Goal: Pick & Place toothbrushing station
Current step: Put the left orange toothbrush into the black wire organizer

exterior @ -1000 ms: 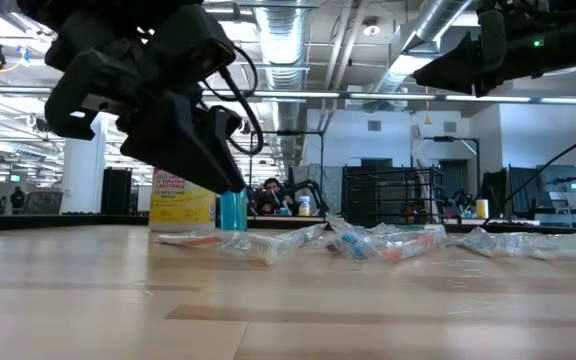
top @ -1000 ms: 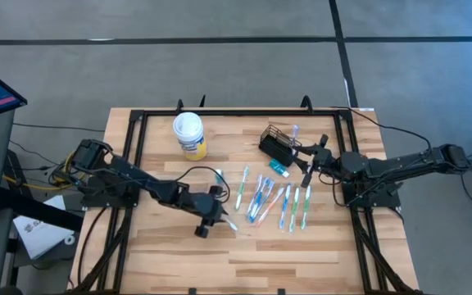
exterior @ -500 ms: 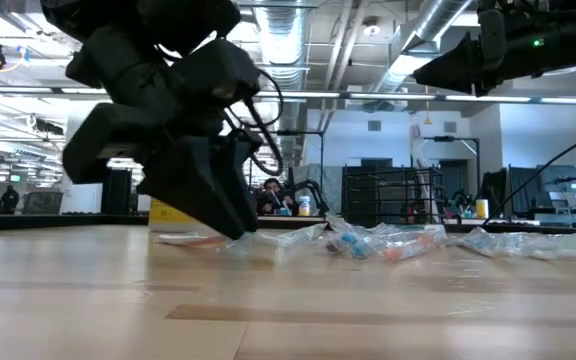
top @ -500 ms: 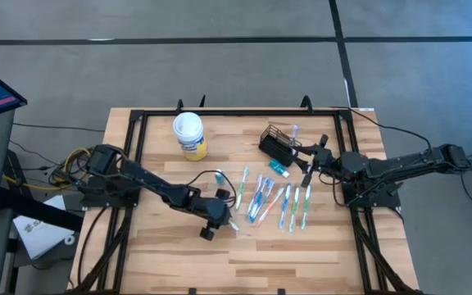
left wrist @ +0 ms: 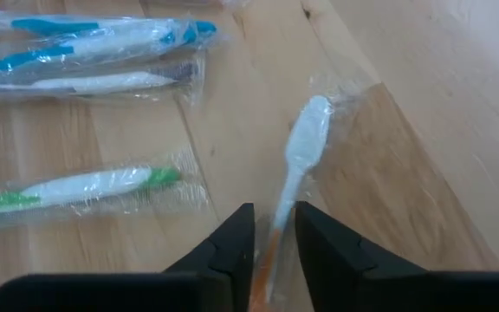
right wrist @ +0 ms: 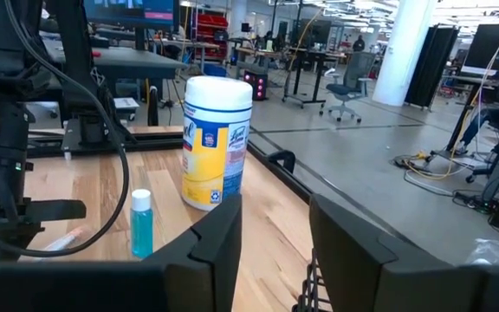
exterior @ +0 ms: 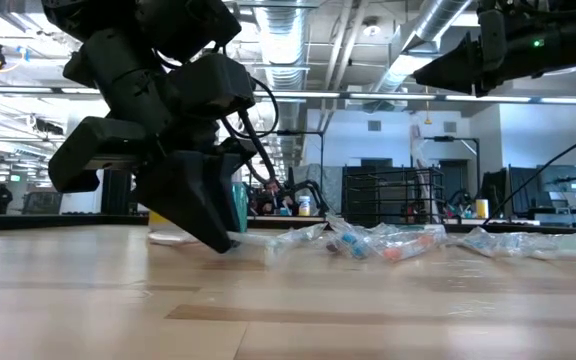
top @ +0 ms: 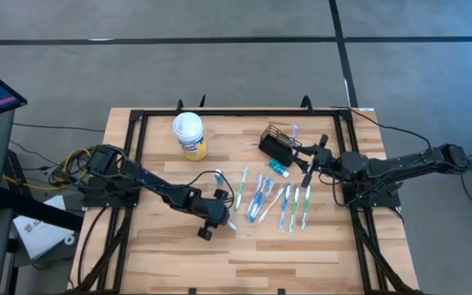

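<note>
The toothbrushing station, a black wire-mesh caddy (top: 277,144), stands at the table's far right with a toothbrush upright in it. My right gripper (top: 305,161) hovers open just beside it, holding nothing. My left gripper (top: 220,216) is down at the table's middle, closing around a white toothbrush in a clear wrapper (left wrist: 304,149) that lies flat on the wood. Several more wrapped toothbrushes (top: 273,197) lie in a row between the two grippers. My left gripper's two fingers are still closing around the wrapped toothbrush's handle (left wrist: 277,227). The fingers (left wrist: 232,251) slant down from the table's left and point roughly along the brush. Its head (left wrist: 310,130) reaches out ahead of them. The brush lies on the table.
A yellow canister with a white lid (top: 189,135) stands at the far left-middle. A small blue bottle (right wrist: 141,222) stands near the left gripper. A black frame (top: 138,123) borders the table. Bare wood lies along the near edge.
My left gripper has sunk to the table top and tipped more steeply downward, onto the wrapped toothbrush. The brush has stayed where it lay.
</note>
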Available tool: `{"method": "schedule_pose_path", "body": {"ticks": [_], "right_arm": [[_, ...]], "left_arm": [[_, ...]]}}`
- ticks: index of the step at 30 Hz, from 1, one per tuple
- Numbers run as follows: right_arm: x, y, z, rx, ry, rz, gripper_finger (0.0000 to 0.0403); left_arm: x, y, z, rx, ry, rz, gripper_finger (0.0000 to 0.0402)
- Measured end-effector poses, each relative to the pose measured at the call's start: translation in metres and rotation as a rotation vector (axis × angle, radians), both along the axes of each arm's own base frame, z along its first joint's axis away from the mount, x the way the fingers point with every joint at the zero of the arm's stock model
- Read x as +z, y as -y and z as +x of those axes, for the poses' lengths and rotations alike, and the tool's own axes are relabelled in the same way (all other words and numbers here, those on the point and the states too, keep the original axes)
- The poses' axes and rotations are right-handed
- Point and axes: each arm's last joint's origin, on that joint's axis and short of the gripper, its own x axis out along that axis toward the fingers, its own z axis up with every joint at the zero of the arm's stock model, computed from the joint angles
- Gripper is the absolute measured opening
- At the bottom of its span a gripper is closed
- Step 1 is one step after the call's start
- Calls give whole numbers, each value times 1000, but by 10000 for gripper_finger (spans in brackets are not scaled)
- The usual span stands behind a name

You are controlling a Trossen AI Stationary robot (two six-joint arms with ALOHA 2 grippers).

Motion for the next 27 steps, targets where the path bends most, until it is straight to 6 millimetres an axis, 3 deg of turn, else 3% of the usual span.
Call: {"method": "schedule_pose_path", "body": {"ticks": [5,16,27], "right_arm": [[0,0,0,0,0,0,127],[0,0,0,0,0,1,127],[0,0,0,0,0,1,127]], "left_arm": [[0,0,0,0,1,-1,13],[5,2,-1,53,13,-52,9],[52,2,-3,72,194,-132,10]]}}
